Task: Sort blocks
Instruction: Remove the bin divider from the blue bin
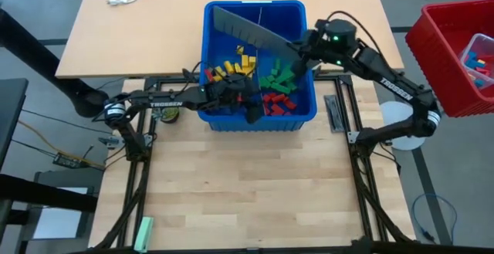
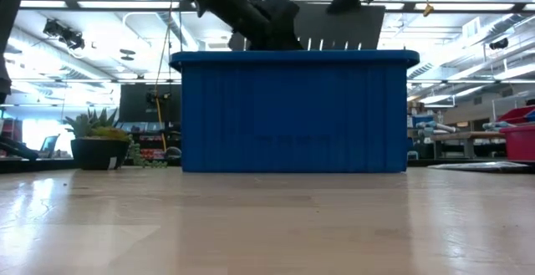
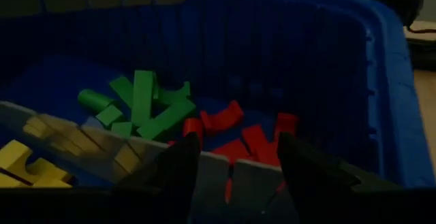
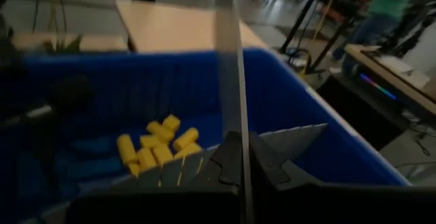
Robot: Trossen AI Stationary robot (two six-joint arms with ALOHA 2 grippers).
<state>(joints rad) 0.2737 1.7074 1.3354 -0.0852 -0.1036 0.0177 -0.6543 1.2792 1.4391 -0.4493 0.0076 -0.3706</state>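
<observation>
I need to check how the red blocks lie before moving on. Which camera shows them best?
The left wrist view: the red blocks lie just past the open left gripper, beside green ones. The high view shows them smaller. The low view shows only the blue bin wall; the right wrist view shows yellow blocks only.

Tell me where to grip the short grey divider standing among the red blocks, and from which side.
Grip the short grey divider's bare top edge, coming from above. It stands upright, red blocks crowd its base, and the blue bin's walls block any sideways approach. The left gripper has its jaws open along that edge, not astride it, so it must turn before closing there.
</observation>
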